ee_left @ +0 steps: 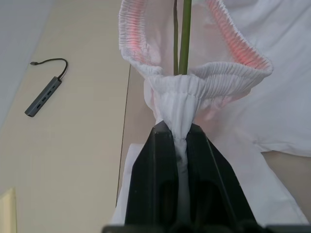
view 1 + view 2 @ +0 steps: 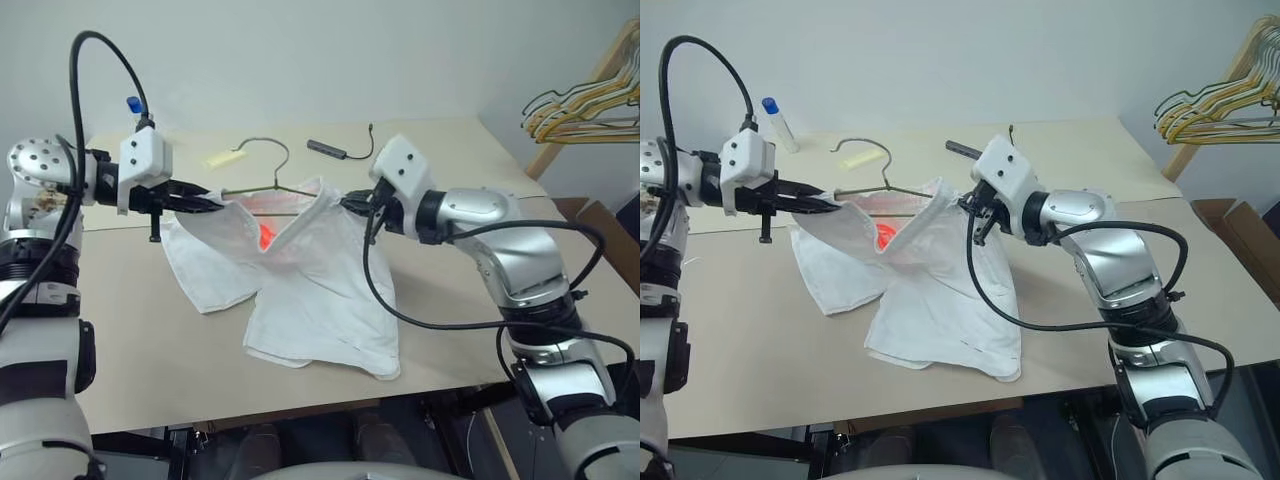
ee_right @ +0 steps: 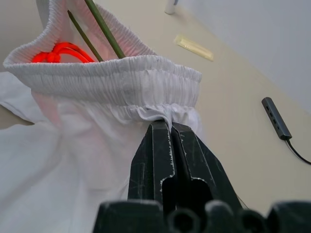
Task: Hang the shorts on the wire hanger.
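The white shorts (image 2: pixel 320 290) hang stretched between my two grippers, with the legs resting on the table. My left gripper (image 2: pixel 214 203) is shut on the elastic waistband at one side, with cloth pinched between its fingers (image 1: pixel 160 160). At the other side my right gripper (image 2: pixel 350 203) is shut on the waistband, which bunches at its fingertips (image 3: pixel 158 141). The thin olive wire hanger (image 1: pixel 184 39) runs into the open waistband, and its hook rises behind the shorts. A red cord (image 3: pixel 58 53) shows inside the waist opening.
A beige table (image 2: pixel 150 330) carries the scene. Behind the shorts lie a grey USB hub (image 2: pixel 327 149), a pale yellow strip (image 2: pixel 224 157) and a blue-capped tube (image 2: pixel 778 122). A bunch of yellow and dark hangers (image 2: pixel 585 105) hangs at the far right.
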Motion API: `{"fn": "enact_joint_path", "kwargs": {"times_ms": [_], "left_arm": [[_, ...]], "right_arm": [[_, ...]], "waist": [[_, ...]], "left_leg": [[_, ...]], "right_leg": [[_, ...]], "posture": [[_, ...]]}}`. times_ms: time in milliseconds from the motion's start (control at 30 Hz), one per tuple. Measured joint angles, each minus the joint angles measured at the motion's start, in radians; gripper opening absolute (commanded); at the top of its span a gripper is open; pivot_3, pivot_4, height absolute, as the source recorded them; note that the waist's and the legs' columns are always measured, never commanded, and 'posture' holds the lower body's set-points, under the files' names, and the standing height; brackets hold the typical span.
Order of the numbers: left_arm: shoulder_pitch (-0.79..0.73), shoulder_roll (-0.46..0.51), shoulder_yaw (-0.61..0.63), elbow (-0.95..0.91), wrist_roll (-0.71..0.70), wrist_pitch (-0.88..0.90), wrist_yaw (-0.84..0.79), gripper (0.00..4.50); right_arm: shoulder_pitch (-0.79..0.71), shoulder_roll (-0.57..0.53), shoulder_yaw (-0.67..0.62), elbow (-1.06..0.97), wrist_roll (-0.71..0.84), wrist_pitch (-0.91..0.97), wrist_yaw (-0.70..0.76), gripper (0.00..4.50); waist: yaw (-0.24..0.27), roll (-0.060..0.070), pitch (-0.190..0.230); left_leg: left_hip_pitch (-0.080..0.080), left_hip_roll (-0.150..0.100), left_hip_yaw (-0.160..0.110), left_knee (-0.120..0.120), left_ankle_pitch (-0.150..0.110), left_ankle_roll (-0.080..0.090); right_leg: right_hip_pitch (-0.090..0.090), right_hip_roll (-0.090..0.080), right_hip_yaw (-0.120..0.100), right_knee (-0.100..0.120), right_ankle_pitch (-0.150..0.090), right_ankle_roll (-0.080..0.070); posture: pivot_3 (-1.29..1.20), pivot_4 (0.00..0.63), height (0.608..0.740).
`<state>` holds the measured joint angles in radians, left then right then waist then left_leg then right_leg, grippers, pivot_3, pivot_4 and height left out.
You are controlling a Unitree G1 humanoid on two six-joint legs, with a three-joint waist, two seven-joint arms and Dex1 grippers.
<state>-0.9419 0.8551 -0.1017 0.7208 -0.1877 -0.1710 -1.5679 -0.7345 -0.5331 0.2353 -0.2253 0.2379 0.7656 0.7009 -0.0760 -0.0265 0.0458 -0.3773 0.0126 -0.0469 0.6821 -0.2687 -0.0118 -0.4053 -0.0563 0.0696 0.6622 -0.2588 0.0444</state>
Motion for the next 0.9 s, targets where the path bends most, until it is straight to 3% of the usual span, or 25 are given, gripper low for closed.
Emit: {"fn": "enact_joint_path", "kwargs": {"times_ms": [67, 333, 433, 567, 900], "left_arm": [[0.005, 0.0, 0.001, -0.001, 0.003, 0.0, 0.0, 0.0], [0.018, 0.0, 0.001, -0.007, 0.023, -0.004, 0.009, 0.0], [0.027, 0.0, 0.002, -0.013, 0.027, -0.005, 0.01, 0.0], [0.051, 0.0, 0.004, -0.029, 0.027, -0.003, 0.01, 0.0], [0.053, -0.01, 0.004, -0.05, 0.026, 0.002, -0.001, 0.0]], "right_arm": [[0.01, -0.004, 0.0, -0.001, -0.002, -0.003, 0.01, 1.52], [0.063, -0.055, -0.004, -0.035, 0.006, -0.102, 0.104, 1.52], [0.08, -0.065, -0.008, -0.054, 0.01, -0.132, 0.126, 2.12], [0.085, -0.084, -0.007, -0.053, -0.011, -0.155, 0.132, 3.26], [0.038, -0.037, -0.006, 0.022, 0.018, -0.128, 0.158, 3.26]], "waist": [[0.0, 0.0, 0.0], [0.002, 0.0, 0.0], [0.003, 0.0, 0.0], [0.003, 0.0, 0.0], [0.002, 0.0, 0.0]], "left_leg": [[0.0, 0.0, 0.0, 0.0, 0.0, 0.0], [0.0, 0.0, 0.0, 0.0, 0.0, 0.0], [0.0, 0.0, 0.0, 0.0, 0.0, 0.0], [0.0, 0.0, 0.0, 0.0, 0.0, 0.0], [0.001, 0.0, 0.0, 0.0, 0.0, 0.0]], "right_leg": [[0.0, 0.0, 0.0, 0.0, 0.0, 0.0], [0.0, 0.0, 0.0, 0.0, 0.0, 0.0], [0.0, 0.0, 0.0, 0.0, 0.0, 0.0], [0.0, 0.0, 0.0, 0.0, 0.0, 0.0], [0.0, 0.0, 0.0, 0.0, 0.0, 0.0]], "posture": [[-0.05, 0.0, 0.74], [-0.04, 0.0, 0.74], [-0.05, 0.0, 0.74], [-0.04, 0.0, 0.74], [-0.06, 0.0, 0.74]]}}
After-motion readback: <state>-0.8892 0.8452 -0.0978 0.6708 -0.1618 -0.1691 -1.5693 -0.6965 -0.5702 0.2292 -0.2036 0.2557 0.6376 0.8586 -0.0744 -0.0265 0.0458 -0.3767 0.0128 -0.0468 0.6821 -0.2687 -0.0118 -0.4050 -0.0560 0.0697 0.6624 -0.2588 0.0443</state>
